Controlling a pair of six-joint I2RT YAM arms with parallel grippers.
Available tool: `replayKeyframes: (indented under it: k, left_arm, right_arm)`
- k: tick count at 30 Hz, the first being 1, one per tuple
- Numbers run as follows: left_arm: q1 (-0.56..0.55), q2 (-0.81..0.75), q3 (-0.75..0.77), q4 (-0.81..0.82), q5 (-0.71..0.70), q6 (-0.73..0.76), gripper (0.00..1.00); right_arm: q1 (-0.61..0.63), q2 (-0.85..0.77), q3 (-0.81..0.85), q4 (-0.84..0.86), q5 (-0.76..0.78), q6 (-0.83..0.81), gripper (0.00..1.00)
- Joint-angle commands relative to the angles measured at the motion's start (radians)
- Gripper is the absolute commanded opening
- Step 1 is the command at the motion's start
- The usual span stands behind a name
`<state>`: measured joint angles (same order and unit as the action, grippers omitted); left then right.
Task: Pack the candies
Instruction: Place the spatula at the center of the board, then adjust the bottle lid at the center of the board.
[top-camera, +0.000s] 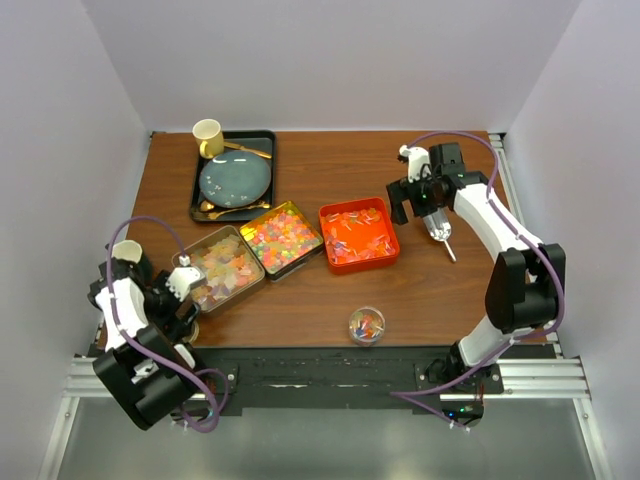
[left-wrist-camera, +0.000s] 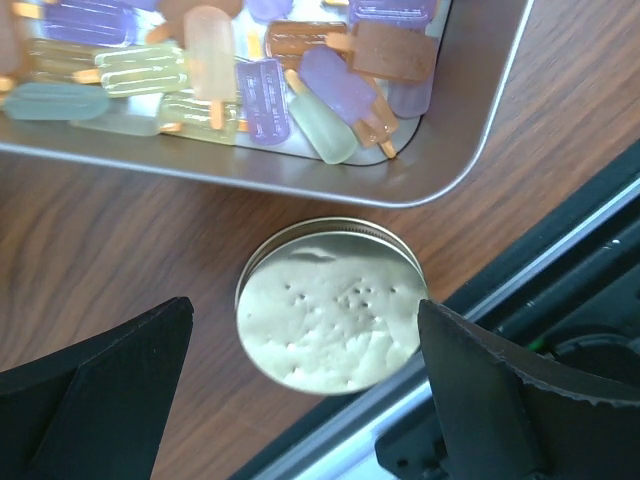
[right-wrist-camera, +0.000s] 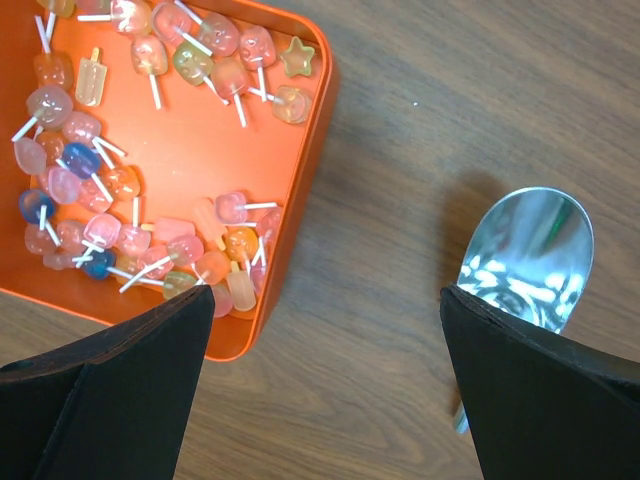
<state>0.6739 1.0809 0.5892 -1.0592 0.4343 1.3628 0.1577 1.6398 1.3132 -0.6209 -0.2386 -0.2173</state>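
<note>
The left end effector (left-wrist-camera: 305, 302) stood spread above the gold lid (left-wrist-camera: 330, 312); the right end effector (right-wrist-camera: 328, 291) gaped empty beside the metal scoop (right-wrist-camera: 530, 250). Print on one purple candy (left-wrist-camera: 265, 100) was unreadable.

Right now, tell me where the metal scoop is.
In the top view, the metal scoop lies on the right of the table, beside the orange tray, beneath the right gripper.

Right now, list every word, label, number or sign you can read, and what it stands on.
No readable text in any view.
Purple lolly candy: faint embossed marks, too blurred to read.
Gold lid: blank, only dimples.
Orange tray: no print.
</note>
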Motion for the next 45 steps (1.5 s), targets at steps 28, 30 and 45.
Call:
replayKeyframes:
  k: [28, 30, 45]
  left_arm:
    - [-0.264, 0.123, -0.045, 0.409, 0.017, -0.206, 0.74]
    - [-0.275, 0.137, -0.014, 0.392, 0.03, -0.223, 0.77]
    - [-0.251, 0.057, 0.06, 0.022, 0.023, -0.027, 1.0]
  right_arm:
    - [0.039, 0.022, 0.044, 0.016, -0.041, -0.028, 0.99]
    - [0.039, 0.017, 0.043, 0.013, -0.042, -0.031, 0.99]
    - [0.04, 0.009, 0.02, 0.021, -0.082, -0.03, 0.99]
